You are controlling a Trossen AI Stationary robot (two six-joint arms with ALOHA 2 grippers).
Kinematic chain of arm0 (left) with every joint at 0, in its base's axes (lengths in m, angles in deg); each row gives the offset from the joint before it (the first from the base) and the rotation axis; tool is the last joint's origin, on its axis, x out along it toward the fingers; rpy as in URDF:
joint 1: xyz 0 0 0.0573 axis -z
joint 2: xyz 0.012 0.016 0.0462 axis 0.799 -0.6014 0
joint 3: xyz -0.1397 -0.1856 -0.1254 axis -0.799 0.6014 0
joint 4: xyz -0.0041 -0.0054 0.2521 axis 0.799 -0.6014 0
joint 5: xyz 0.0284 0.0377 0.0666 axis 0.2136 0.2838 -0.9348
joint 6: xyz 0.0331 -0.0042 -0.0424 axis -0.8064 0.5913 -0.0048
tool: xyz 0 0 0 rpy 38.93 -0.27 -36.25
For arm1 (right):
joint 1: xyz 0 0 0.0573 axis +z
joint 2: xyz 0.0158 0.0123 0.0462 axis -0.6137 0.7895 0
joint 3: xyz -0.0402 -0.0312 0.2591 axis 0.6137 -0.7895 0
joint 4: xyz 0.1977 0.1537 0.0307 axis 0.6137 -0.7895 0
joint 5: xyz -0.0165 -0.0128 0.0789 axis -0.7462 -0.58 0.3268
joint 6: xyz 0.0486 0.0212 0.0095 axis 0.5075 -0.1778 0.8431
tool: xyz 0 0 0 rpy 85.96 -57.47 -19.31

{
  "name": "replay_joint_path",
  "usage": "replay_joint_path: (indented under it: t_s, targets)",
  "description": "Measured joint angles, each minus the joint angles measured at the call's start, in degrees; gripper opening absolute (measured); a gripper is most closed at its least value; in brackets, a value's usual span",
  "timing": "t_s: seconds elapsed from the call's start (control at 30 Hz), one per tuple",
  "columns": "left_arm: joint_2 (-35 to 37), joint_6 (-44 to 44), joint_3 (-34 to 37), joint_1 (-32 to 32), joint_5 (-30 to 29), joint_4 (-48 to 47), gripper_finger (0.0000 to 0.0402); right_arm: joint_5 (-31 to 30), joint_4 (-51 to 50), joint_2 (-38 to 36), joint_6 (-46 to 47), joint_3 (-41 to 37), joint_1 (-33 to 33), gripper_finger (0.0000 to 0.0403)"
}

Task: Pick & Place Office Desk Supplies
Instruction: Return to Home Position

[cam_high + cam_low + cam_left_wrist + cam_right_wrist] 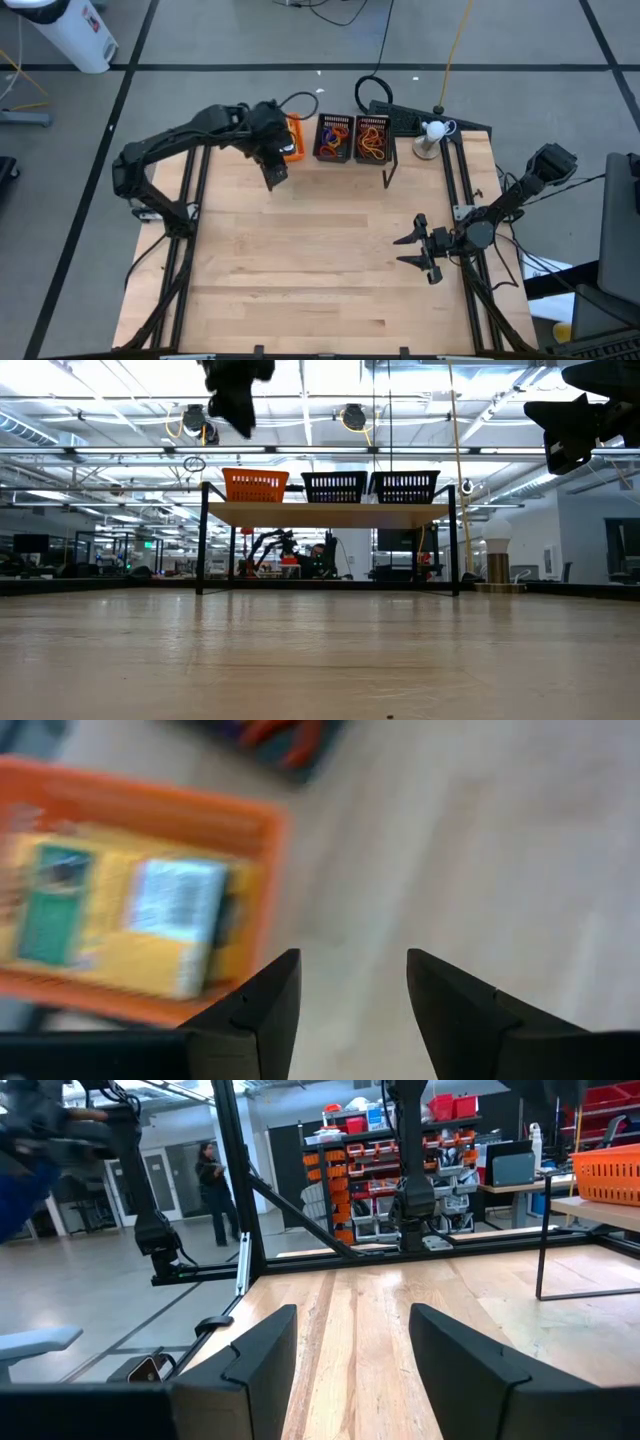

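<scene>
Presently we are recording the table (300,290) first, with the shelf (330,514) standing at its far edge. Three trays are sitting in a row on top of that shelf: the orange tray (255,485) at one end, the middle black tray (334,487) next to it, and the end black tray (404,487) beyond.

The left arm is reaching out to the shelf. Its left gripper (350,965) is hanging just beside the orange tray, fingers spread and grasping nothing. The right gripper (418,250) is waiting over the table's right side, well apart from the shelf, its fingers likewise spread and empty.

Crayon boxes (120,915) are lying flat in the orange tray. Rubber bands (335,140) are lying tangled in both black trays.

We are judging the placing complete, with only the retreat outstanding. The hazard is the left gripper's closeness to the orange tray. A pull-back made level rather than upward could hook a finger on the rim and drag the tray off the shelf, spilling the boxes.

The low view alone is showing the trays raised off the table and sitting level, but it is hiding their contents. The high view is showing the bands, yet the left arm is covering most of the orange tray. Only the left wrist view is showing the boxes inside it.
</scene>
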Motion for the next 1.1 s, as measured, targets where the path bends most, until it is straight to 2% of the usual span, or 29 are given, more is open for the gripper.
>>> replay_joint_path:
  t_s: [0.2,0.27,0.37,0.5,0.67,0.77,0.87,1.03,1.1]
  targets:
    - [4.04,9.40,-0.04,5.88,12.24,5.29,0.0184,0.13,-0.02,-0.01,0.30,0.00,0.00,0.0185]
    - [4.13,12.61,-0.04,9.83,12.64,7.46,0.0184,0.22,-0.06,0.01,0.50,0.00,0.00,0.0185]
    - [3.34,12.41,0.33,17.96,12.36,12.03,0.0184,0.32,-0.25,0.01,0.53,0.00,0.11,0.0185]
    - [2.03,9.99,2.85,29.59,7.62,14.55,0.0184,0.46,-0.21,-0.01,2.18,0.00,0.99,0.0185]
    - [2.04,16.56,11.35,40.18,-7.94,14.86,0.0184,0.51,-0.01,-1.30,2.67,0.00,3.02,0.0185]
    - [2.04,20.13,18.20,44.29,-13.84,16.55,0.0184,0.48,0.05,-3.29,2.21,0.00,4.15,0.0185]
    - [2.73,22.09,26.12,46.06,-16.15,21.94,0.0184,0.47,-0.52,-5.58,0.98,0.00,5.27,0.0185]
    - [7.96,26.68,41.70,46.03,-15.78,32.85,0.0184,-0.17,-4.69,-8.96,0.49,0.02,6.46,0.0185]
    - [11.44,28.61,48.29,45.09,-14.73,36.39,0.0184,-2.36,-7.13,-10.17,0.61,0.02,6.67,0.0185]
